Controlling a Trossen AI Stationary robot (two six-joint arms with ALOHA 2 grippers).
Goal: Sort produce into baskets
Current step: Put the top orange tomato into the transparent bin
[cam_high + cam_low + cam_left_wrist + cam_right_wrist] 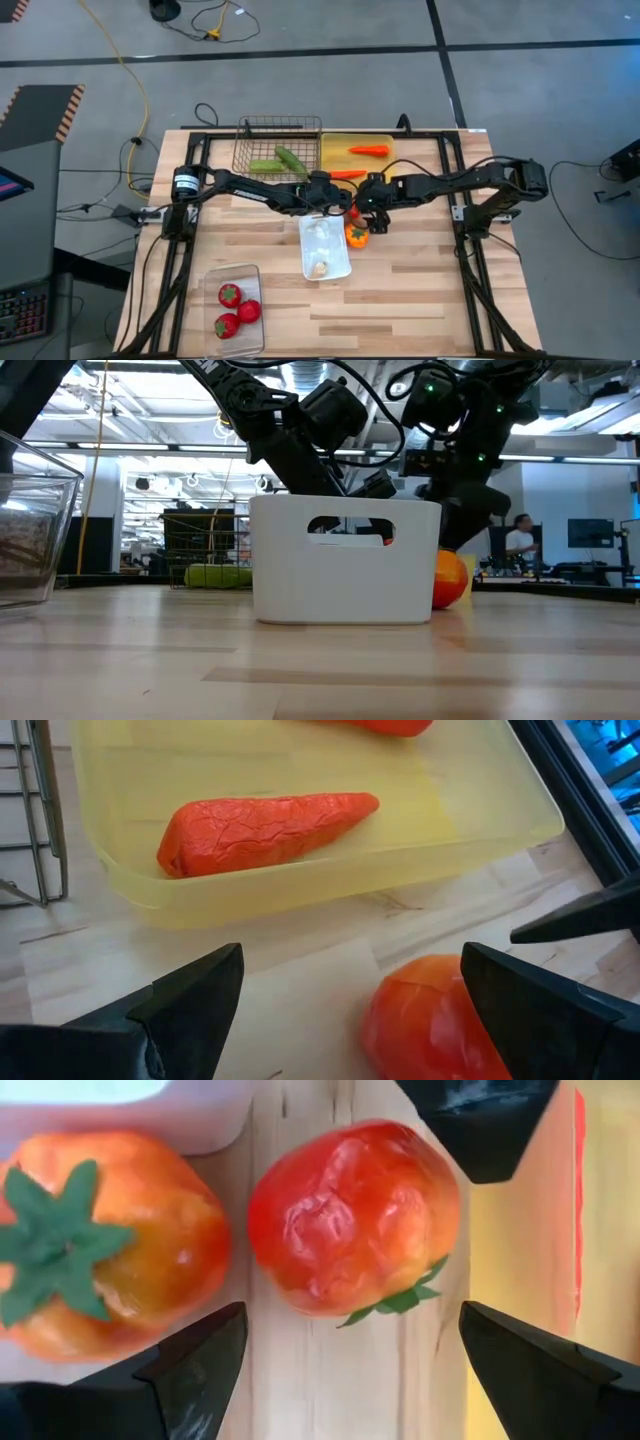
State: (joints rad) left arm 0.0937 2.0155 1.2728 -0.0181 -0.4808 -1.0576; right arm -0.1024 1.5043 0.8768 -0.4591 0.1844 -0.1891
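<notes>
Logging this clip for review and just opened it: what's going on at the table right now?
Most of the sorting is done: two cucumbers lie in the wire basket, two carrots in the yellow tray, three red fruits in the clear tub, and garlic in the white tray. Two fruits remain on the wood between the trays. Both the left gripper and the right gripper hover there with fingers open, holding nothing.

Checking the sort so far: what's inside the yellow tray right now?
Two orange carrots lie in the yellow tray: one carrot mid-tray, another at its near edge. The left hand hides a bit of that edge.
</notes>
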